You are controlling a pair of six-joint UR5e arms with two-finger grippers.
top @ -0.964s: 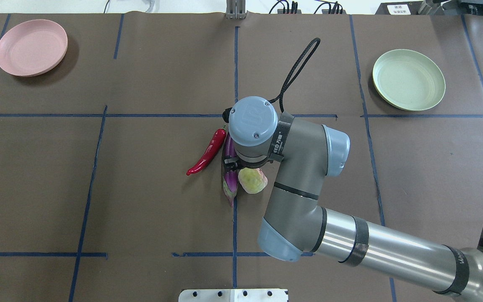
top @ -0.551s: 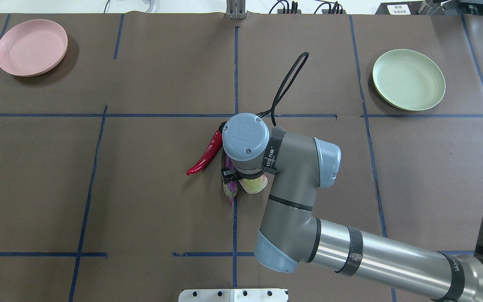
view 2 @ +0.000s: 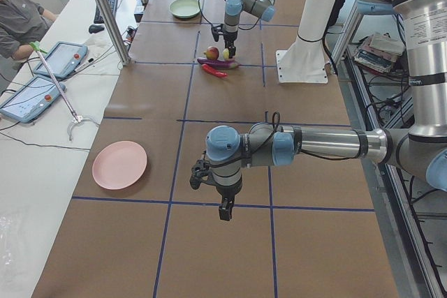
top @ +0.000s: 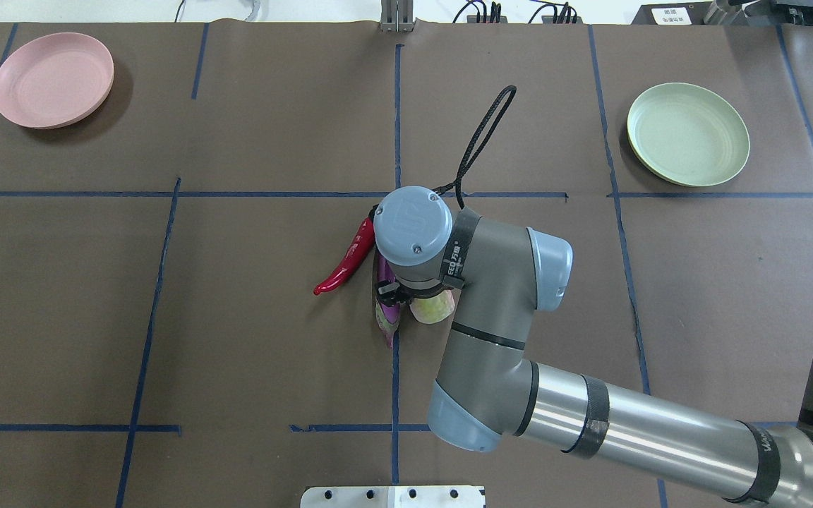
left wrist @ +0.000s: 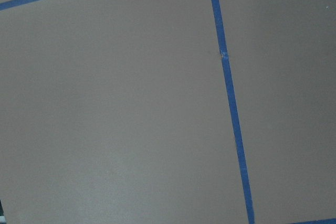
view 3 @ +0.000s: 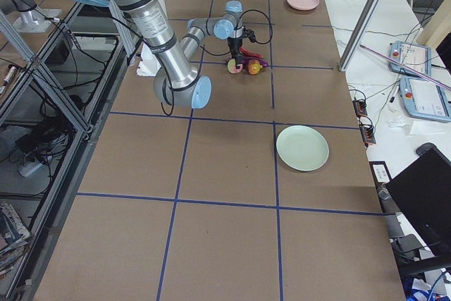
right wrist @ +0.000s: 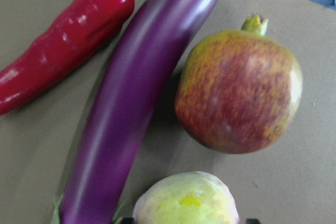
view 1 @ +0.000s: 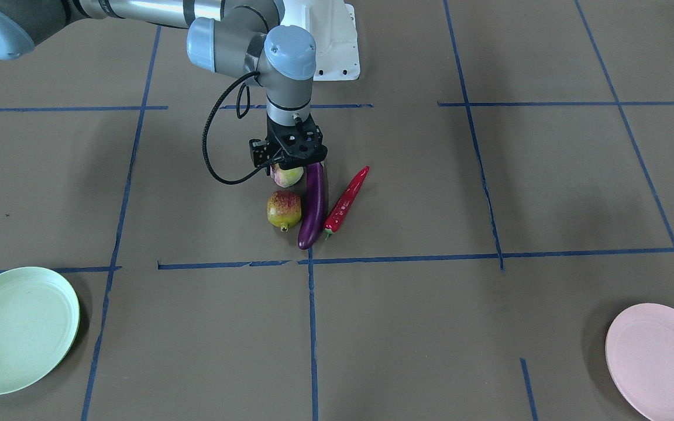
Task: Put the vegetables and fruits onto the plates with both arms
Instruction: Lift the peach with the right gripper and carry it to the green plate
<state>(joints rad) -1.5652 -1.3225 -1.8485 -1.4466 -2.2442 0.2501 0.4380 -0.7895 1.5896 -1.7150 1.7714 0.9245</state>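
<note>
Settling is what the right arm [top: 491, 317] has just done. Over the last second its wrist sank a little over the produce cluster and shifted slightly toward the robot. In the last half second it has barely moved in the overhead view, and it now covers more of the cluster than before. The left arm [view 2: 314, 146] hangs well to the left over bare brown paper, and its wrist camera shows only paper and blue tape.

Both plates have nothing on them: the mint green plate [top: 688, 134] at far right and the pink plate [top: 53, 80] at far left, each well apart from the cluster. So no item has been delivered yet.

At table centre the eggplant [view 1: 315, 202] and the chili pepper [view 1: 346, 200] lie side by side, the chili on the eggplant's left. Neither looks disturbed. The pomegranate [view 1: 284, 210] sits on the eggplant's right, farther from the robot than the flat peach [view 1: 286, 176].

The right gripper [view 1: 289, 164] stands directly over that peach, low on it, and the peach shows at the bottom edge of the right wrist view. The halt suggests the approach is finished and a grasp of the peach is under way. Whether these fingers are apart or already closed on the fruit, I cannot tell. The left gripper [view 2: 223, 211] shows only in the side view, so its fingers cannot be judged either.
</note>
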